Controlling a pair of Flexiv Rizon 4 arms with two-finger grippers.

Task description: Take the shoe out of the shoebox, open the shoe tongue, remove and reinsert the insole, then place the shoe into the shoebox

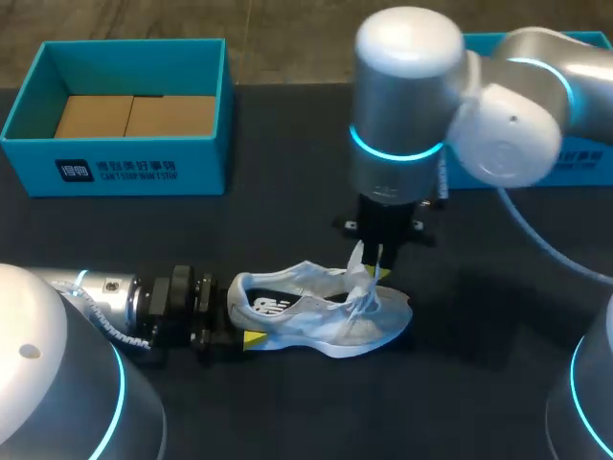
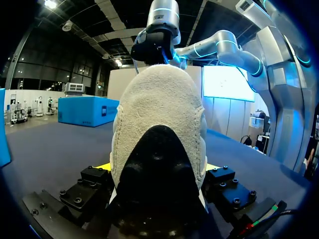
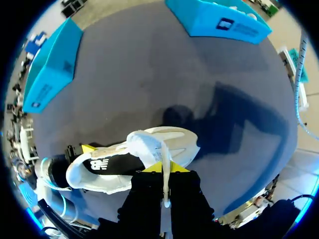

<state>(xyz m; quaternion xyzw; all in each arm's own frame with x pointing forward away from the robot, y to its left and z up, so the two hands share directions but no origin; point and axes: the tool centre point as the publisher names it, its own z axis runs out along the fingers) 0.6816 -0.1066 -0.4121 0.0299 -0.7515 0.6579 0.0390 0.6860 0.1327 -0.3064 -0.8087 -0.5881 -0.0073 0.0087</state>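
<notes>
My left pincer (image 2: 157, 168) clamps the heel of the shoe (image 1: 316, 311) near the counter's (image 1: 479, 383) front edge. My right pincer (image 3: 164, 168) is closed on a lace (image 3: 165, 189). Pulling up may only loosen the lace, not the tongue.

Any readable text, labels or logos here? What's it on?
Shoebox front wall: white logo and two lines of print, too small to read surely.
Shoe side: white logo mark, no words.
Second blue box: label print, blurred.
</notes>
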